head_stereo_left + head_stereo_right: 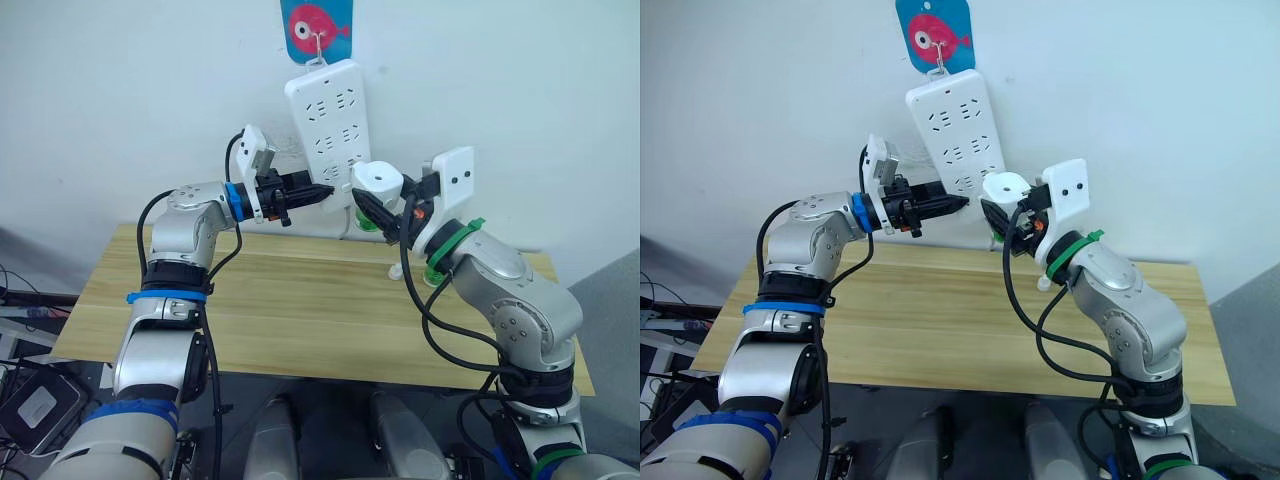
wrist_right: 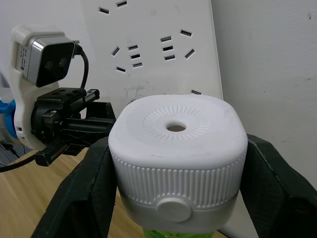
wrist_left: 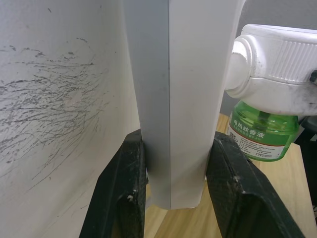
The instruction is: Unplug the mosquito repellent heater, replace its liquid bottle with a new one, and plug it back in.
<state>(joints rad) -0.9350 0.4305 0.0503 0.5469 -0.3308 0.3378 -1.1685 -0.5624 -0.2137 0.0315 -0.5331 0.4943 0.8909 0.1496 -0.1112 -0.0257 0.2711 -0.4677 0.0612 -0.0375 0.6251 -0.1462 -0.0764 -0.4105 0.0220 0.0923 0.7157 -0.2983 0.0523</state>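
Note:
The white mosquito repellent heater (image 2: pixel 177 148), with a round vent hole on its face, is held between the black fingers of my right gripper (image 1: pixel 386 205). Its green liquid bottle (image 3: pixel 262 131) hangs below it. The heater sits close against the lower right of the white power strip (image 1: pixel 328 115) on the wall. Its prongs are hidden. My left gripper (image 3: pixel 176 163) is shut on the strip's lower end, one finger on each side. The strip's lower sockets (image 2: pixel 168 44) show behind the heater.
A wooden table (image 1: pixel 300 320) stands against the white wall below the strip. A small white piece (image 1: pixel 397 270) lies on it by my right forearm, with something green (image 1: pixel 437 270) half hidden behind the arm. A blue fish hook (image 1: pixel 315 30) holds the strip.

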